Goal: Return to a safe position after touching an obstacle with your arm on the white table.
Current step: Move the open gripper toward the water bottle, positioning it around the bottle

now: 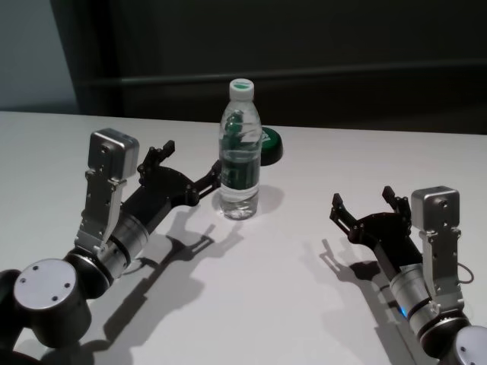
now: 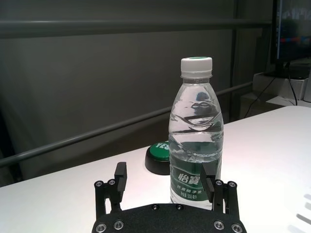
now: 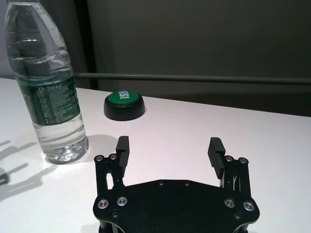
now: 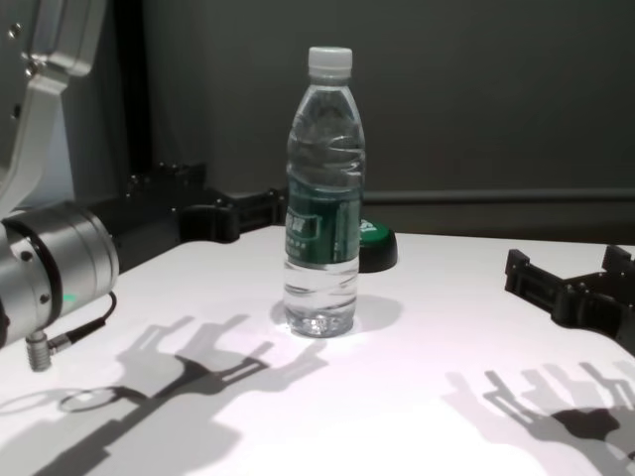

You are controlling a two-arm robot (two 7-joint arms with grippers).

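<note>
- The water bottle [image 1: 241,152] stands upright on the white table [image 1: 289,304], toward the far edge and about midway between the left and right edges; its white cap is on.
- Just behind it, nearer the far edge and a little toward the right, sits a low black-and-green round button [image 1: 270,146], close to the bottle, though contact cannot be told.
- The left gripper [image 1: 186,171] hovers above the table on the bottle's left side with its fingers spread. One fingertip [image 1: 215,179] reaches the bottle's lower body at the label, touching or nearly so; the other fingertip stands clear, farther left.
- In the left wrist view the bottle [image 2: 196,141] rises just beyond that gripper's [image 2: 165,178] spread fingers, offset toward one of them.
- The right gripper [image 1: 365,204] hangs over the right half of the table, fingers spread and holding nothing, well apart from the bottle.
- Bare white surface lies between the two grippers and along the near edge.
</note>
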